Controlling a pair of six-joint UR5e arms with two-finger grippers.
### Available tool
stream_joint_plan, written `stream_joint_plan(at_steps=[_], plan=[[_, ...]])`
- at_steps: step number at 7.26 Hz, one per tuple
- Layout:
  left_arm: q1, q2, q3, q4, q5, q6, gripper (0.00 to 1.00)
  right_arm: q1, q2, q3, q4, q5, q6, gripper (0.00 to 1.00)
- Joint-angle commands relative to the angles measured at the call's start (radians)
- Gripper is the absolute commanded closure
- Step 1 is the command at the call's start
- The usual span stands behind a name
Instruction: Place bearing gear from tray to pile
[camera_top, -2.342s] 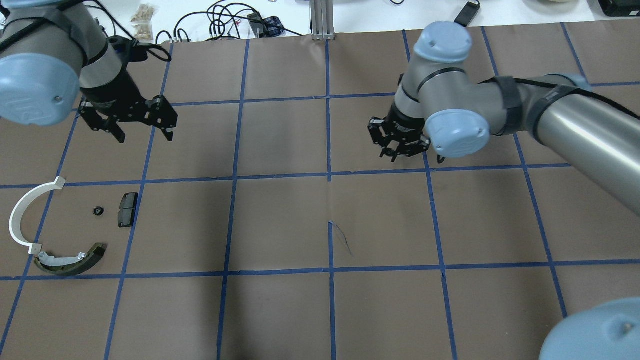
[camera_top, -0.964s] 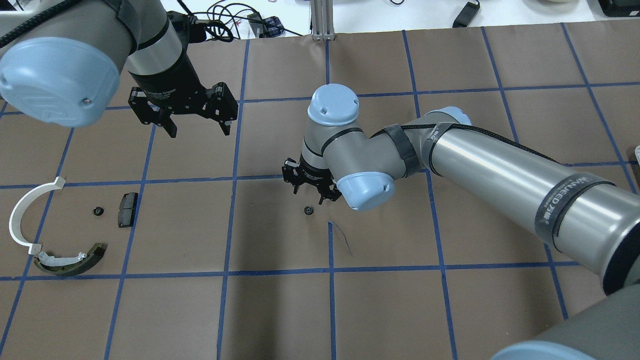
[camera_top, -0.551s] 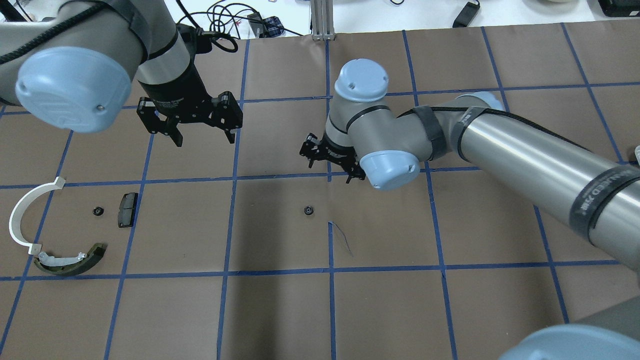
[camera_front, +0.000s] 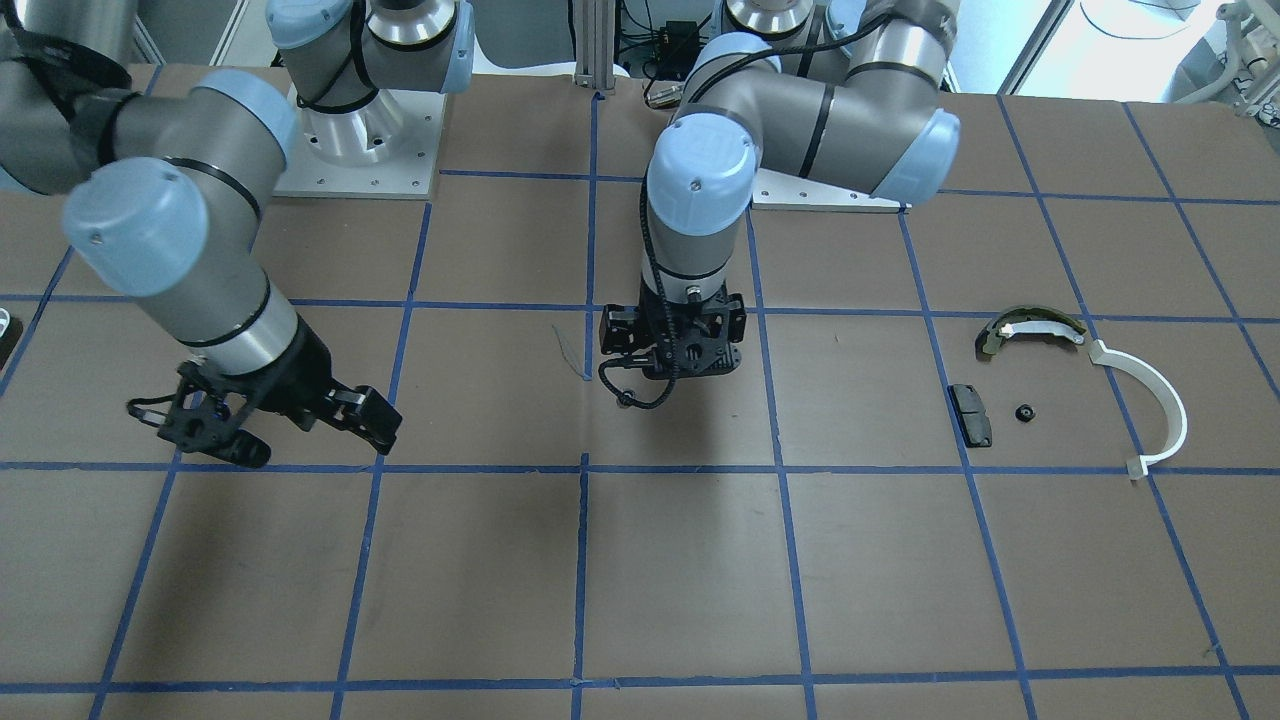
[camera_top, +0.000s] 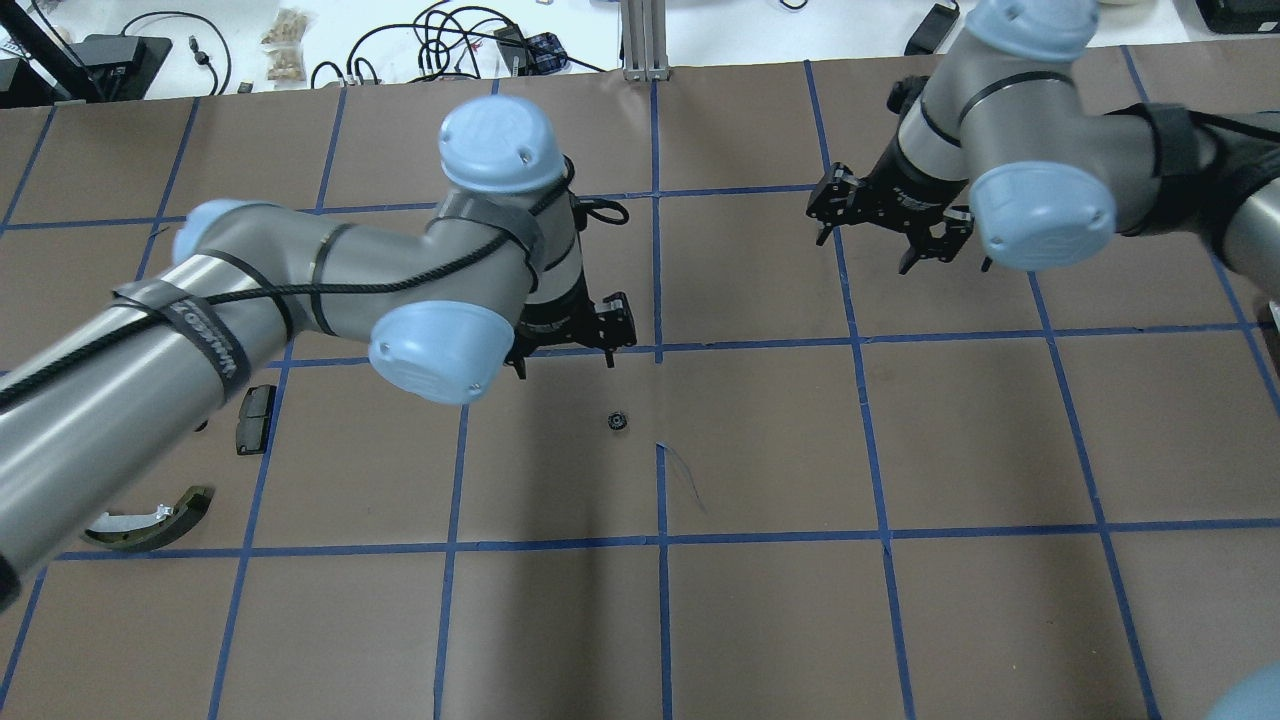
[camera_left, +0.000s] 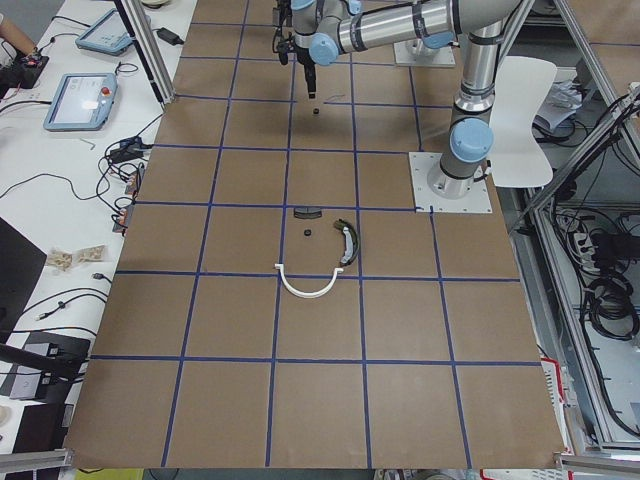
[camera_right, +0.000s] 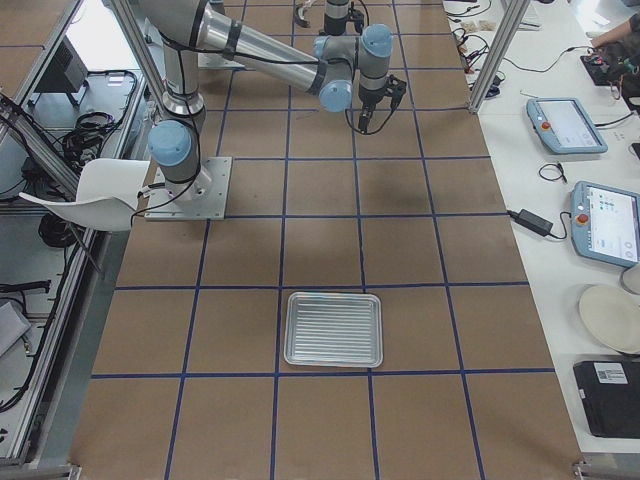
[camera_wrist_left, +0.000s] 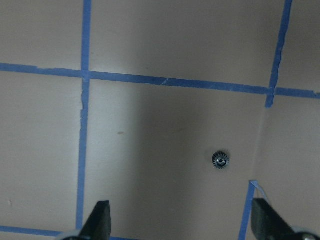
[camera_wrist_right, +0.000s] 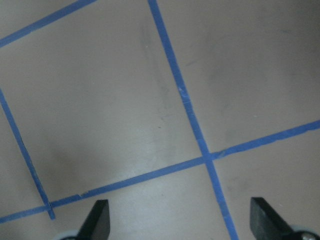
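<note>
A small black bearing gear lies alone on the brown table near its centre. It also shows in the left wrist view. My left gripper is open and empty, hovering just behind and to the left of the gear; in the front view its cable partly hides the gear. My right gripper is open and empty, far off at the back right. The pile lies at the left: an olive-and-white brake shoe, a black pad, a white arc and another small gear.
A silver tray stands at the table's right end with nothing seen in it. Blue tape lines grid the table. My left arm covers part of the pile in the overhead view. Cables lie beyond the far edge.
The right gripper left the gear on the table and drew back to the far right. The left arm swung to the centre, its open gripper now just behind the gear.
</note>
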Motion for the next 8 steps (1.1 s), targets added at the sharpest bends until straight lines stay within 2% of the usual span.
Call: stream_joint_plan(at_steps=[1,2,3,4,5,6,8], plan=[[-0.048,-0.096,-0.13,0.258,-0.003,-0.034,0.0,-0.051,-0.131,-0.022,0.202,-0.086,-0.09,0.0],[-0.053,-0.113,-0.146,0.291,-0.001,-0.034,0.0,-0.039,-0.177,-0.056,0.281,-0.143,-0.107,0.0],[-0.053,-0.119,-0.143,0.297,-0.001,-0.033,0.0,-0.037,-0.176,-0.071,0.345,-0.107,-0.11,0.0],[-0.053,-0.125,-0.146,0.297,0.0,-0.043,0.0,-0.037,-0.181,-0.082,0.347,-0.107,-0.112,0.0],[-0.053,-0.133,-0.144,0.299,0.0,-0.045,0.19,-0.039,-0.179,-0.076,0.348,-0.117,-0.132,0.0],[-0.053,-0.139,-0.143,0.299,0.0,-0.051,0.2,-0.051,-0.178,-0.073,0.357,-0.122,-0.194,0.0],[-0.055,-0.156,-0.141,0.334,0.0,-0.053,0.2,-0.042,-0.187,-0.074,0.408,-0.136,-0.202,0.0]])
